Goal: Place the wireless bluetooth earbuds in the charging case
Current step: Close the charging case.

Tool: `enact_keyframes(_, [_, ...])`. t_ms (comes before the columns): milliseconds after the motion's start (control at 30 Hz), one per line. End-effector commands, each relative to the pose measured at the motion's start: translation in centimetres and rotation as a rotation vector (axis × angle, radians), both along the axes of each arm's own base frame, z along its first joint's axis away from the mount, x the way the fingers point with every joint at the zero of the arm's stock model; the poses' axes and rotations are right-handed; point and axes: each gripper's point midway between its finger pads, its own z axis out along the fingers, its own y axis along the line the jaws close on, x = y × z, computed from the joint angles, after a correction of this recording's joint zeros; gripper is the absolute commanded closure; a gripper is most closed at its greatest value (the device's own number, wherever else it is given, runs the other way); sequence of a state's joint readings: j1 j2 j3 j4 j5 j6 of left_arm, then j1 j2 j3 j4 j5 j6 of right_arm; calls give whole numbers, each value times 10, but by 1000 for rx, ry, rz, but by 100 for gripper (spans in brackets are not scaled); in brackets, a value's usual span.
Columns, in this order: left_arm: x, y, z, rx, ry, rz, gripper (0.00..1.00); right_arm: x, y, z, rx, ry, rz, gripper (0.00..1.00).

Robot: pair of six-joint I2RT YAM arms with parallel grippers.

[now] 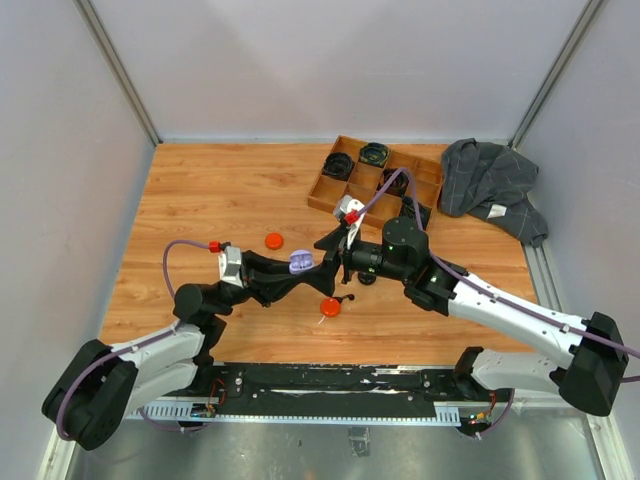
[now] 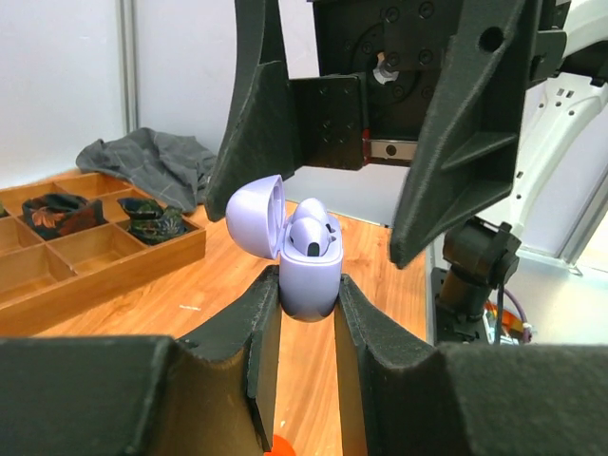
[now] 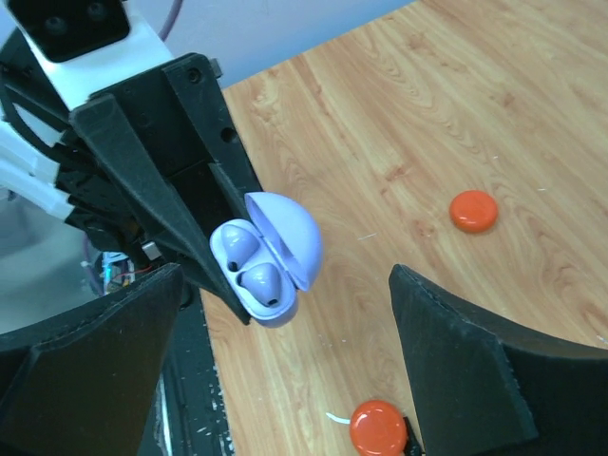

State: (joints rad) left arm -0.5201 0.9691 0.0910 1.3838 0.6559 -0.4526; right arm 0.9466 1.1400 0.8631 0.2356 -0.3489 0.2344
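Left gripper (image 2: 306,290) pinching open lilac charging case (image 3: 271,237), two earbuds (image 3: 258,279) seated inside, right gripper (image 3: 285,275) spread wide around it

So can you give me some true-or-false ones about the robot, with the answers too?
1. The left gripper holds the lilac case. True.
2. The lilac case's lid is shut. False: it is open, and buds sit inside.
3. The right gripper holds an orange case. False: it is open and empty, and both orange cases lie on the table.
4. A grey cloth lies beside the tray. True.
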Motion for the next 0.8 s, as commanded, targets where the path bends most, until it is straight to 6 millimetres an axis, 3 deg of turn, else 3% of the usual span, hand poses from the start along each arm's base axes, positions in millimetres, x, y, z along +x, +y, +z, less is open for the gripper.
enact_keyframes(0, [2,-3,17,-31,-18,-18,100,-7,6,21,78,41,76,9])
enact_keyframes(267, [25,-11,5,-4,103,11,100,-13,11,20,79,49,135,10])
enact_keyframes(567, [29,-15,-14,19,199,-5,99,-5,-4,30,130,-10,97,10])
enact_keyframes(767, [35,-15,-26,23,291,6,99,8,-16,24,106,-20,23,10])
